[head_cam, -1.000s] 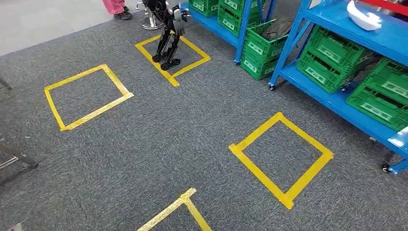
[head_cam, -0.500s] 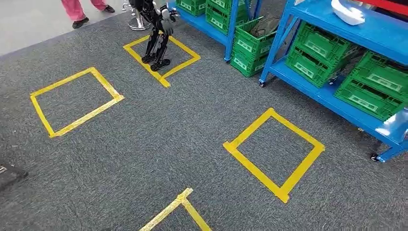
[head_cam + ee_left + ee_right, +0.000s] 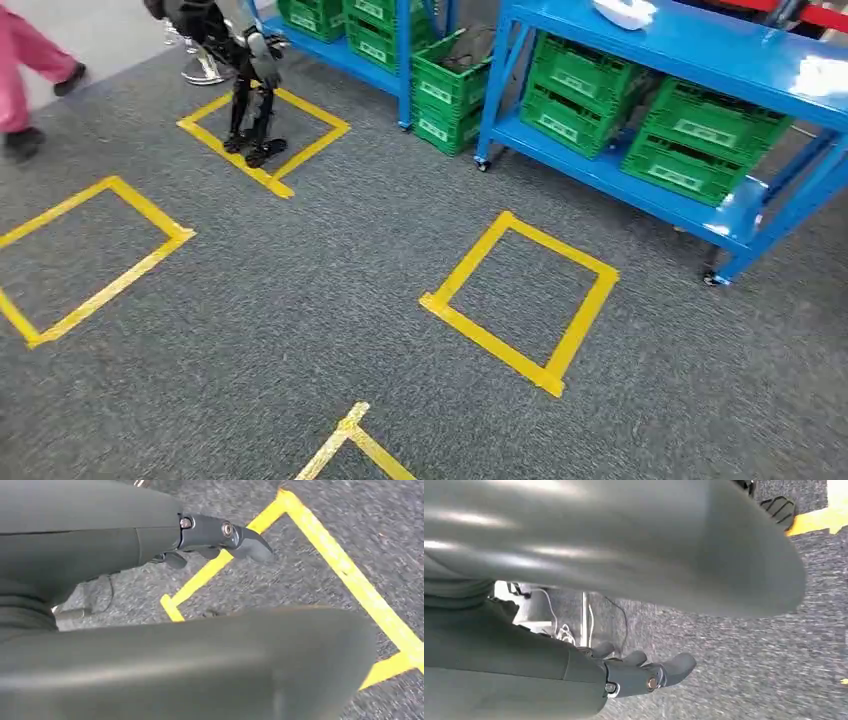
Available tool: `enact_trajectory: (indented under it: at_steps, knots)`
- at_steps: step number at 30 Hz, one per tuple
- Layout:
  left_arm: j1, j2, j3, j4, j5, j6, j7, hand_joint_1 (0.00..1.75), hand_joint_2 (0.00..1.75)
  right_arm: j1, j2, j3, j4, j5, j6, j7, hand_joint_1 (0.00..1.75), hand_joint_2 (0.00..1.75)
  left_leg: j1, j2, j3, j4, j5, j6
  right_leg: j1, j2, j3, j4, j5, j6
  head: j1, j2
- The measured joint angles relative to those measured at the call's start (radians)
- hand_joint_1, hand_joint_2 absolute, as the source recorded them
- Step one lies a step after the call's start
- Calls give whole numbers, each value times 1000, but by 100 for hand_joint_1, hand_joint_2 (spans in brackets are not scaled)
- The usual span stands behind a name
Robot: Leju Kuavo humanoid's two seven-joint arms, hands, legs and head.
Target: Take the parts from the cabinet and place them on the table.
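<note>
We face the blue steel cabinet point(image 3: 700, 60), green plastic crates point(image 3: 585, 95) of parts on its shelves. Our left hand point(image 3: 220, 535) and right hand point(image 3: 644, 672) hang empty, fingers loosely apart, because nothing is picked yet.

I'm looking down at a grey carpet floor point(image 3: 330, 290) marked with yellow tape squares point(image 3: 520, 300). A blue shelf rack point(image 3: 690, 50) on wheels stands along the far right; green crates point(image 3: 690, 150) sit on its lower shelf, and a white part point(image 3: 623, 12) lies on its top shelf. More green crates point(image 3: 445, 90) stand on the floor beside a second blue rack point(image 3: 345, 55).
</note>
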Motion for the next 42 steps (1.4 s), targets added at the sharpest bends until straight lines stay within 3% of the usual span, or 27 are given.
enact_trajectory:
  at_steps: [2, 3, 4, 5, 7, 8, 9, 10, 12, 13, 14, 18, 19, 20, 22, 24, 25, 26, 28, 29, 32, 34, 36, 38, 39, 41, 42]
  knots:
    - [-2, 0, -1, 0, -24, 27, 2, 0, 0, 4, 0, 0, 0, -2, 1, -1, 0, 0, -6, 12, 2, -1, 1, 13, -7, 15, -16, -5, 4, 14, 0, 0]
    - [-2, 0, -3, 0, -35, 35, 3, 0, 0, 4, -2, 0, 0, -3, 1, -1, 0, 0, 1, 20, 3, -8, 6, 20, -7, 10, -16, 1, 0, 18, 0, 0]
    - [-3, 1, -4, 0, -42, 39, 4, 0, 0, 3, 0, 0, 0, -3, 2, -2, 0, 0, 1, 28, 4, -10, 7, 23, -5, -30, -25, 26, -17, 22, 6, 0]
    - [-2, 4, -7, 0, -46, 41, 3, 0, 0, 2, 0, 0, 0, -3, 2, -3, 0, 0, 0, 36, 4, -10, 6, 28, -6, -55, -50, 77, -51, 26, 22, 0]
    - [3, 8, -11, 0, -51, 38, 1, 0, 0, 0, 0, 0, 0, -3, 2, -3, 0, 0, -6, 60, 4, -10, 3, 34, -10, -73, -130, 240, -128, 32, 31, 0]
    - [4, 9, -13, 0, -52, 35, -3, 0, 0, 1, 0, 1, 0, -3, 2, -3, 0, 0, -8, 70, 4, -10, 1, 36, -10, -75, -155, 292, -143, 33, 32, 0]
    - [4, 9, -14, 0, -51, 32, -6, 0, 0, 2, 0, 1, 0, -3, 1, 0, 0, 0, -9, 79, 4, -10, 0, 36, -10, -77, -162, 304, -137, 34, 34, 0]
    - [4, 8, -16, 0, -51, 27, -10, 0, 0, 3, -1, 1, 0, -3, 0, 2, 0, 0, -10, 87, 5, -10, -1, 36, -10, -77, -146, 270, -109, 32, 35, 0]
    - [3, 5, -18, 0, -50, 24, -13, 0, 0, 5, -3, 2, 0, -3, -2, 5, 0, 0, -11, 101, 10, -10, -3, 33, -6, -91, -64, 107, -26, 22, 41, 0]
    - [2, 3, -18, 0, -51, 22, -12, 0, 0, 3, -5, 2, 0, -4, -3, 4, 0, 0, -11, 108, 12, -10, -4, 31, 0, -127, -19, 24, 1, 11, 46, 0]
    - [3, 0, -19, 0, -52, 22, -11, 0, 0, -1, -7, 2, 0, -4, -3, 3, 0, 0, -18, 114, 13, -6, -9, 24, 5, -138, -13, 0, -4, 7, 47, 0]
    - [-3, -3, -20, -1, -42, 22, 2, 0, 0, 0, -10, 4, 0, -5, -3, -3, 0, 0, -12, 133, 29, -19, -10, 1, 11, -108, -9, -17, 4, -15, 45, 0]
    - [-3, 0, -20, -1, -37, 25, 3, 0, 0, 2, -8, 6, 0, -8, -2, -8, 0, 0, -9, 102, 18, -2, -21, -2, 2, -109, 17, -32, 15, -19, 42, 0]
    - [-2, -1, -20, -1, -34, 25, 3, 0, 0, 1, -8, 6, 0, -9, -3, -10, 0, 0, -8, 74, -4, 44, -55, -3, 1, -104, 20, -33, 16, -24, 37, 0]
    - [1, 1, -20, 0, -33, 26, 6, 0, 0, -1, -6, 7, 0, -14, -5, -10, 0, 0, -6, 59, -76, 199, -125, -7, 1, -96, 17, -31, 18, -30, 21, 0]
    - [6, 4, -20, 0, -33, 26, 6, 0, 0, -1, -3, 8, 0, -16, -7, -8, 0, 0, -7, 56, -128, 293, -141, -10, 2, -82, 17, -28, 15, -31, 14, 0]
    - [7, 5, -20, 0, -33, 26, 6, 0, 0, 1, -3, 8, 0, -16, -7, -6, 0, 0, -6, 56, -125, 275, -116, -9, 2, -76, 18, -26, 13, -30, 10, 0]
    - [7, 8, -20, 0, -33, 26, 6, 0, 0, 1, -1, 8, 0, -16, -8, -6, 0, 0, -5, 56, -100, 209, -69, -8, 1, -69, 19, -23, 9, -27, 4, 0]
    - [6, 11, -20, 0, -33, 26, 6, 0, 0, 1, 0, 8, 0, -16, -8, -6, 0, 0, -1, 46, -17, 20, 16, -6, -1, -59, 22, -12, 0, -16, -4, 0]
    - [3, 11, -20, 0, -33, 26, 6, 0, 0, 1, 0, 8, 0, -17, -8, -6, 0, 0, -3, 35, -8, 2, -8, -7, 6, -57, 15, -5, -6, -8, -8, 0]
    - [2, 11, -20, 0, -33, 26, 5, 0, 0, 2, 0, 8, 0, -18, -9, -6, 0, 0, -10, 40, 0, 5, -2, 10, 0, -52, 6, -3, -2, 7, 0, 0]
    - [2, 8, -20, 0, -33, 26, 5, 0, 0, 2, 0, 8, 0, -18, -9, -6, 0, 0, -1, 47, 1, -2, 4, 22, 0, -55, -5, 12, -15, 17, -2, 0]
    - [2, 10, -20, 0, -33, 27, 4, 0, 0, 1, 1, 8, 0, -19, -10, -5, 0, 0, -2, 49, 1, -2, 3, 29, -3, -71, -51, 112, -73, 25, 23, 0]
    - [4, 10, -20, 0, -33, 28, 4, 0, 0, 1, 0, 9, 0, -18, -13, 6, 0, 0, -7, 56, -2, -2, 2, 33, -7, -76, -131, 275, -138, 30, 31, 0]
    - [4, 10, -20, 0, -33, 27, 7, 0, 0, 2, 0, 10, 0, -18, -16, 9, 0, 0, -8, 59, -3, -2, 1, 34, -7, -76, -151, 315, -142, 30, 33, 0]
    - [4, 9, -20, 0, -34, 23, 10, 0, 0, 5, 0, 13, 0, -18, -19, 13, 0, 0, -10, 60, -1, -2, 1, 34, -7, -76, -122, 254, -87, 25, 37, 0]
    - [4, 8, -21, 0, -34, 18, 8, 0, 0, 6, 0, 15, 0, -18, -21, 15, 0, 0, -11, 61, 1, -2, 1, 34, -6, -77, -78, 163, -39, 19, 41, 0]
